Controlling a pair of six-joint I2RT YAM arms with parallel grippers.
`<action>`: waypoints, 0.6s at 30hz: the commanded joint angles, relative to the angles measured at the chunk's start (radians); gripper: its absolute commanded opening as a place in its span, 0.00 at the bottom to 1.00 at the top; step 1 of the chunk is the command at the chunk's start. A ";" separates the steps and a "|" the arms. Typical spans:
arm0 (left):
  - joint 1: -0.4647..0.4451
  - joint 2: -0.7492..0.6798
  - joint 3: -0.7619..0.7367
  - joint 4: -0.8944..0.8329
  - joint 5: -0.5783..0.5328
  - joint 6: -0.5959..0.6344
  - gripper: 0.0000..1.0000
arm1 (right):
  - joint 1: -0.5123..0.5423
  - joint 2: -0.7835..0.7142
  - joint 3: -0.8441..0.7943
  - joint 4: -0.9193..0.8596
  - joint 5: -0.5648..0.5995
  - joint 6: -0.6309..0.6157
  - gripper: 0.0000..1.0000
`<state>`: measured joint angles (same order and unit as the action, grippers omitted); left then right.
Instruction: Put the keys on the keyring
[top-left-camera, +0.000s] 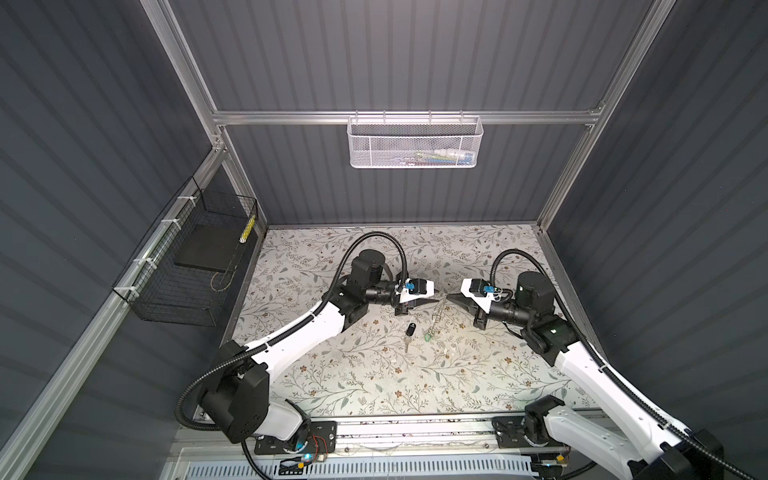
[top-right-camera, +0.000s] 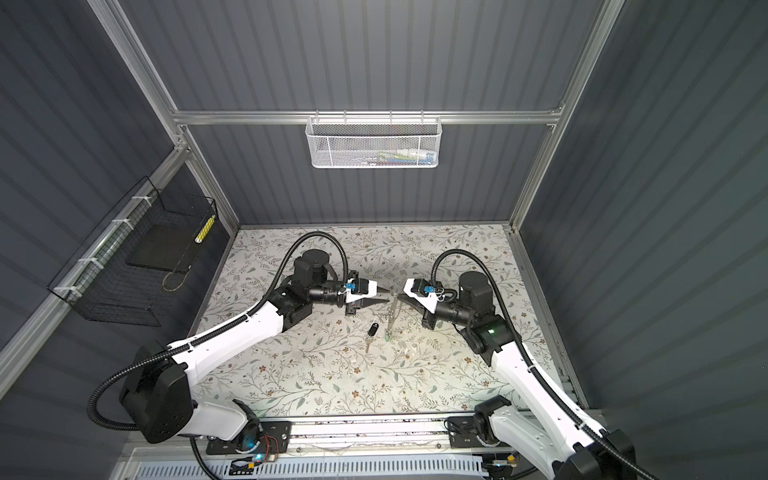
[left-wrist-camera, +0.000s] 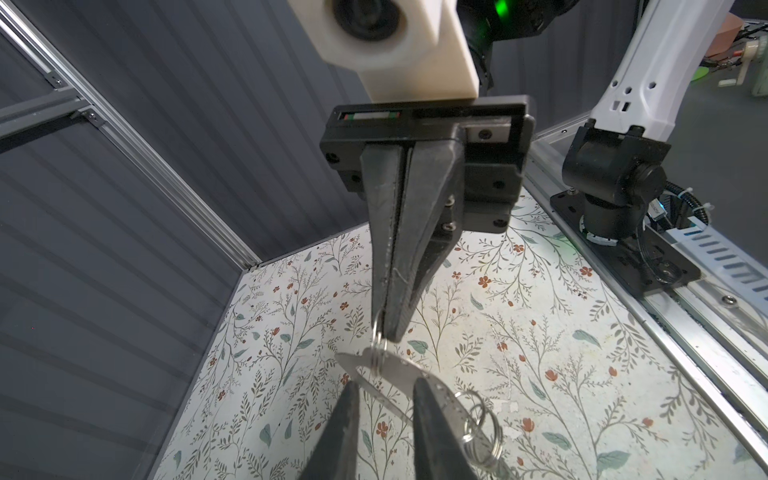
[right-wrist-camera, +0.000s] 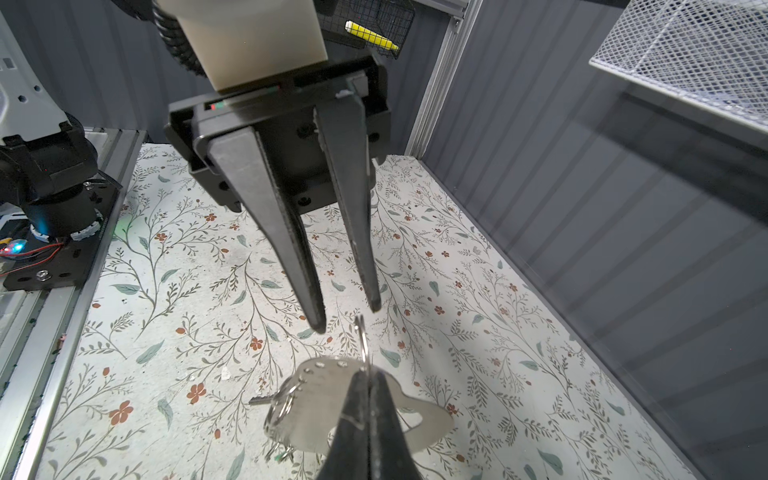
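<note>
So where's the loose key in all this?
Find the floral tabletop. Near its middle the key lies flat. Its black oval head sets it apart from the metal keyring and green tag beside it.

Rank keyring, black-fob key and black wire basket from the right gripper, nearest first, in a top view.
1. keyring, hanging from the shut right gripper.
2. key, on the table, toward the left arm.
3. basket, on the left wall.

- White mesh basket (top-left-camera: 395, 145) hangs on the back rail, small items inside.
- Black wire basket (top-left-camera: 166, 286) on the side wall holds a dark slab (top-left-camera: 205, 247).
- Floral table cover (top-left-camera: 374, 382).
</note>
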<state>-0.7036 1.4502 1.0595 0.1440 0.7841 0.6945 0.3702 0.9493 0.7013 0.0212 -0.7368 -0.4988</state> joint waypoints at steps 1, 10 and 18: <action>-0.010 0.016 0.041 -0.001 -0.003 -0.004 0.22 | 0.003 0.003 0.012 -0.003 -0.027 -0.006 0.00; -0.022 0.033 0.064 -0.014 0.001 0.005 0.16 | 0.006 0.008 0.016 -0.015 -0.033 -0.014 0.00; -0.024 0.044 0.077 -0.036 0.010 0.020 0.02 | 0.006 0.002 0.015 -0.009 -0.035 -0.011 0.00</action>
<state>-0.7216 1.4811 1.1007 0.1318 0.7841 0.7029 0.3698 0.9577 0.7013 0.0036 -0.7425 -0.5056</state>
